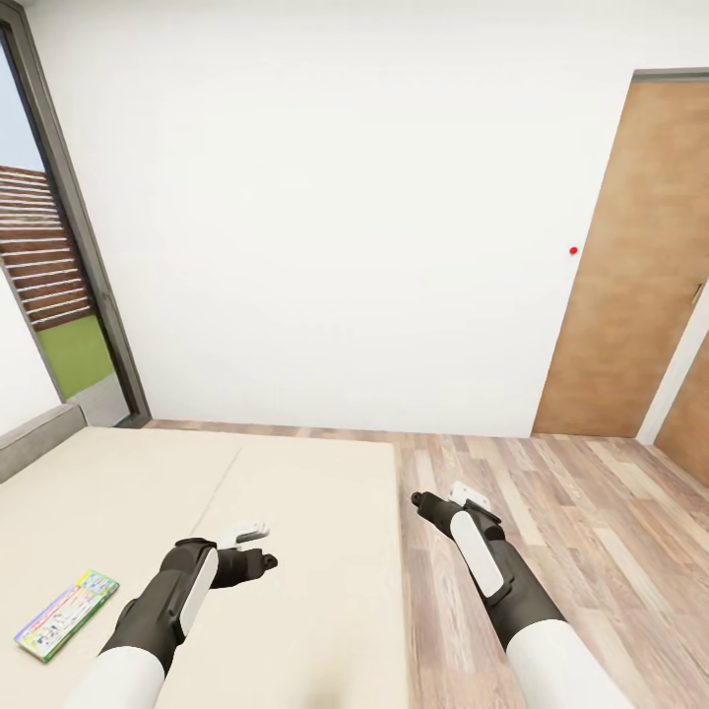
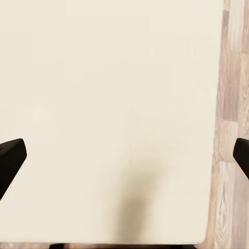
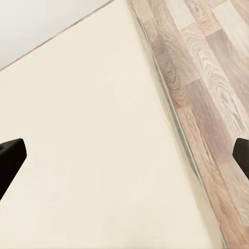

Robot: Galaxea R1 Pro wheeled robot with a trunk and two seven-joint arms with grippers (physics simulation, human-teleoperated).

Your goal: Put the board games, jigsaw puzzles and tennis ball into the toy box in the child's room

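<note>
**Both arms over the bed, one board game in reach**

While the left gripper (image 1: 254, 547) hangs above the beige mattress of the bed (image 1: 295, 512), its fingers (image 2: 11, 158) stand wide apart with nothing between them. Over the bed's edge beside the wood-plank floor (image 1: 591, 512), the right gripper (image 1: 448, 495) is likewise spread and empty. One board game (image 1: 67, 614), a flat box with a green edge and pale printed cover, lies on the mattress outboard of the left arm; its print is probably too small to read. A wooden door (image 1: 630, 266) stands in the white wall.
</note>
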